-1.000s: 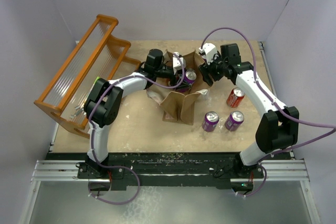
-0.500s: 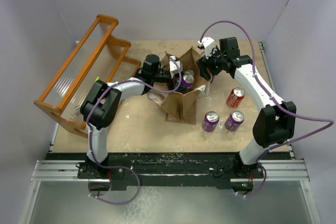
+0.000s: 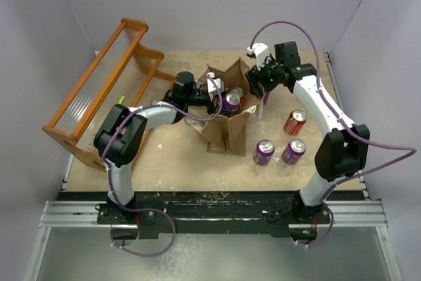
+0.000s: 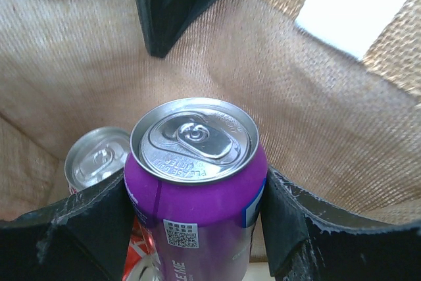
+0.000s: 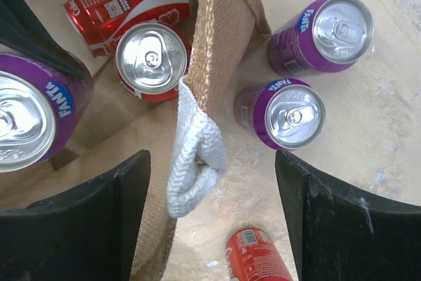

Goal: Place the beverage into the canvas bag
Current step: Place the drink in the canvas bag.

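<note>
On the table [image 3: 171, 156], a purple can [image 4: 194, 189] is clamped in the canvas bag [image 3: 227, 136] by the left tool [image 4: 194, 223]; the right tool [image 5: 214, 212] is spread open

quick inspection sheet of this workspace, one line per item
surface: tan board, white scuffs
job's things: canvas bag open; upright red can and lying red can inside; held purple can in its mouth
clutter: loose purple cans, loose red can beside the bag; orange rack at left
grippers: left pincer shut on held purple can; right pincer open, straddling white handle
cables: purple cables loop off both arms
surroundings: grey walls; nothing else seen
</note>
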Controlling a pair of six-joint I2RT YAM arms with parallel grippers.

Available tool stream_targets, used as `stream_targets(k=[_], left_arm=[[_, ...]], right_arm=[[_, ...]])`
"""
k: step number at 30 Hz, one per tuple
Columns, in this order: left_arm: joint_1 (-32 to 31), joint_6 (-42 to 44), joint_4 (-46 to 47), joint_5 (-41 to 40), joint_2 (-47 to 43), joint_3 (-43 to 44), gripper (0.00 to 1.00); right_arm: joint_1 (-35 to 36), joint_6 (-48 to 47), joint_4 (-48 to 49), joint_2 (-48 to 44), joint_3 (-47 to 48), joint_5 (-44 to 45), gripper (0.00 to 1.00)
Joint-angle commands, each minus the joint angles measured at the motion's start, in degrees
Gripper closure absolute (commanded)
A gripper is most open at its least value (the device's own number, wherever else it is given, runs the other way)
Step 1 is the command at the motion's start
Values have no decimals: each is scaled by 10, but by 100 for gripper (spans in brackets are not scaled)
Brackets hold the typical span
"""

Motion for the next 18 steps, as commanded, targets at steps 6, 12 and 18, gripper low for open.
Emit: stream_targets(k=[6, 12, 18], left_arm=[[8, -27, 137, -22, 4, 3, 100], [9, -48, 159, -38, 6, 3, 100], [9, -83, 165, -48, -24, 1, 100]], right_arm=[[0, 36, -29, -23, 123, -95, 14], [23, -4, -58, -51, 159, -134, 12], [56, -6, -86, -45, 175, -167, 15]])
